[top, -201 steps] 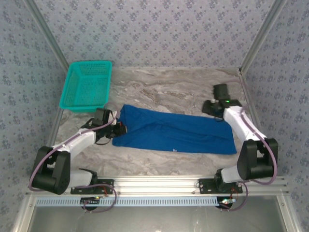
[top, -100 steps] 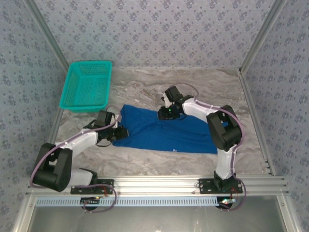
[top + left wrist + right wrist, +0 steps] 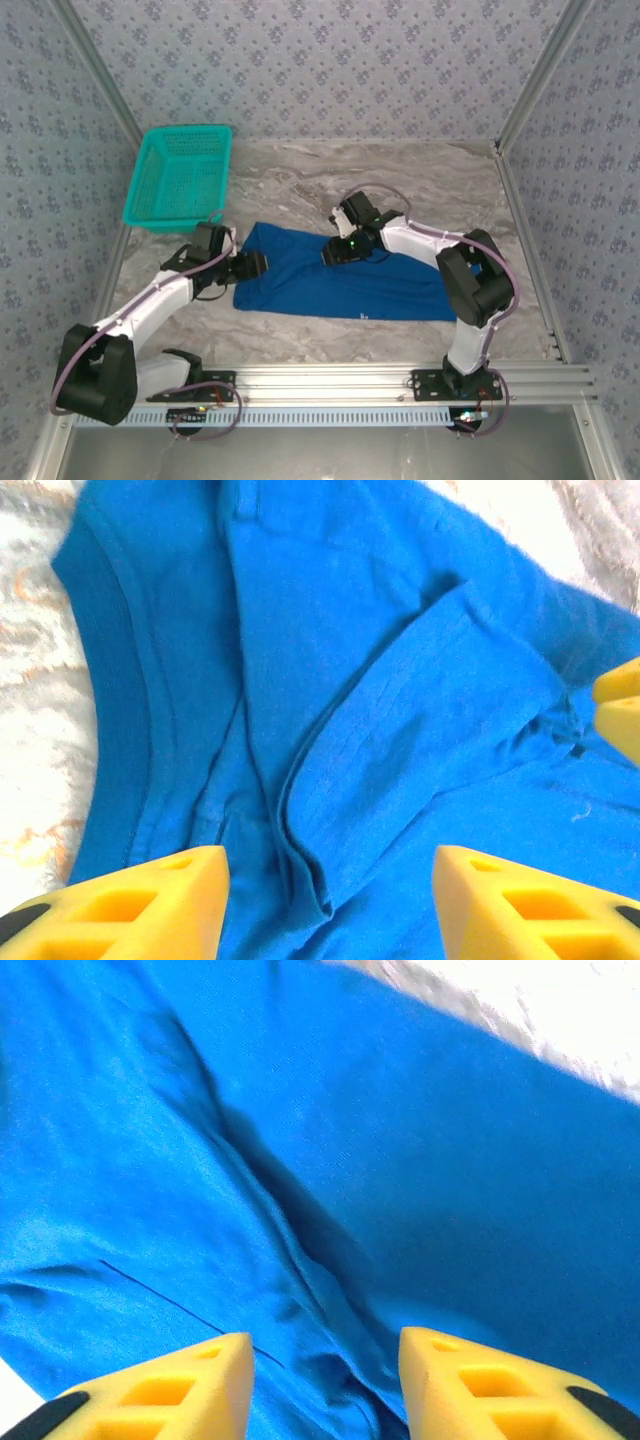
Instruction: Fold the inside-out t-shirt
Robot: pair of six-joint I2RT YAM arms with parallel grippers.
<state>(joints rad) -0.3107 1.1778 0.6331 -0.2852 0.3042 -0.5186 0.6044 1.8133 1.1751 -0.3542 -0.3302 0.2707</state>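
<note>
1. Left gripper (image 3: 255, 264): spread, nothing pinched, low over the left end of the inside-out t-shirt (image 3: 380, 285). In its wrist view, fingers apart (image 3: 325, 865) either side of a raised, hemmed flap of the blue cloth (image 3: 400, 700).
2. Right gripper (image 3: 335, 252): likewise spread, nothing pinched, down at the shirt's far edge near its middle. In its wrist view, yellow tips (image 3: 322, 1345) straddling a dark crease in the cloth (image 3: 420, 1160).
3. Step in hand, as judged: taking fresh holds on the long blue band before folding it over.
4. To do it well:
   - Lower until the tips press cloth against the table (image 3: 420, 170), then close; otherwise likely to catch the top layer alone.
   - On the left, take the flap together with the layers under it, so the loose flap does not slip free.
   - On the right, pinch beside the crease rather than on it, to avoid setting a wrinkle.
   - Lift both holds evenly and not high.
5. Shirt relative to the pincers: lying flat across the table's middle, directly beneath both; most of it to the right of the right gripper; its left end close beside the teal basket (image 3: 180, 180).
</note>
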